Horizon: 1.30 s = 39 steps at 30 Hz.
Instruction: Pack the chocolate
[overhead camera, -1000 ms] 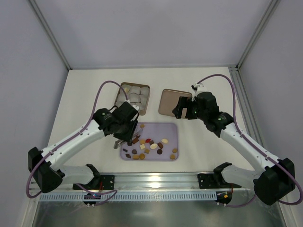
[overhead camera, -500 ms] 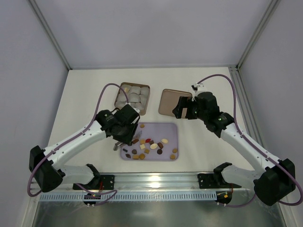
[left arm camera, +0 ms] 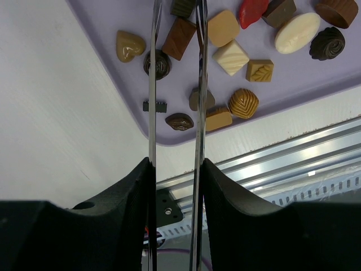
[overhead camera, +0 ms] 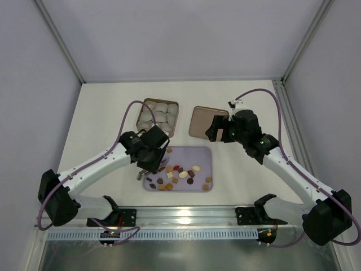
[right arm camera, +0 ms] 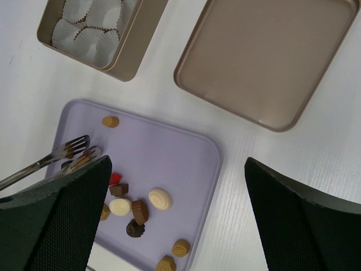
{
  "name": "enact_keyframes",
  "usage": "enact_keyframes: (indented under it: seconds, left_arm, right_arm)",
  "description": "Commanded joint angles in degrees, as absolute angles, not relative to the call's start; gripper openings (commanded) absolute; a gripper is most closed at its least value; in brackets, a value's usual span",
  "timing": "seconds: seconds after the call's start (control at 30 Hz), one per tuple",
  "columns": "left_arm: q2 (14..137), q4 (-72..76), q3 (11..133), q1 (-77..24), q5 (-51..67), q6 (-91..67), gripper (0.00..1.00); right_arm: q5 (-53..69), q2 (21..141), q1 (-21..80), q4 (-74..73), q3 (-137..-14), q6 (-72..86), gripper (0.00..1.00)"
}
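Observation:
The chocolate (overhead camera: 178,172) lies as several small brown, caramel, cream and red pieces on a lilac tray (overhead camera: 198,154). In the left wrist view the pieces (left arm camera: 232,57) are spread across the tray's near-left corner (left arm camera: 135,101). My left gripper (left arm camera: 176,164) is shut on metal tongs (left arm camera: 151,113), whose two blades pass over a brown piece (left arm camera: 180,38). In the right wrist view the tongs' forked tips (right arm camera: 78,149) hover over the tray's left side, and whether they hold a piece is unclear. My right gripper (right arm camera: 177,164) stands open above the tin's flat lid with nothing in it.
A brown square tin (overhead camera: 159,116) with white paper cups (right arm camera: 93,22) stands behind the tray on the left. Its flat lid (overhead camera: 202,121) lies to the right of it. A single caramel piece (right arm camera: 110,121) sits apart near the tray's far edge. An aluminium rail (overhead camera: 186,214) runs along the near edge.
My left arm has moved a little lower, carrying the tongs over the tray's left part. The right arm has stayed still.

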<state>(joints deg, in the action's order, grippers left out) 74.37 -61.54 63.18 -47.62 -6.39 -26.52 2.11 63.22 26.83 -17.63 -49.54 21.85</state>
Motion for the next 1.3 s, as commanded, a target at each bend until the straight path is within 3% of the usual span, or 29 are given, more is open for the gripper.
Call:
enact_keyframes:
  seconds: [0.0,0.3,0.93,1.27]
  left_arm:
    - [74.6,-59.4,62.8,-47.9,-6.7,-25.8,0.38]
    - [74.4,-60.2,64.2,-47.9,-7.0,-25.8,0.27]
    - [73.3,-65.0,78.2,-47.2,-9.2,-25.3,0.27]
    - [80.5,-61.2,89.4,-38.8,-10.5,-22.2,0.27]
  right_arm:
    - [2.0,61.2,26.9,-16.0,-49.5,22.3,1.0]
    - [2.1,61.1,26.9,-16.0,-49.6,22.2,1.0]
    - [2.1,60.5,26.9,-16.1,-50.0,22.0,1.0]
    - [2.3,60.8,26.9,-16.1,-50.4,21.5,1.0]
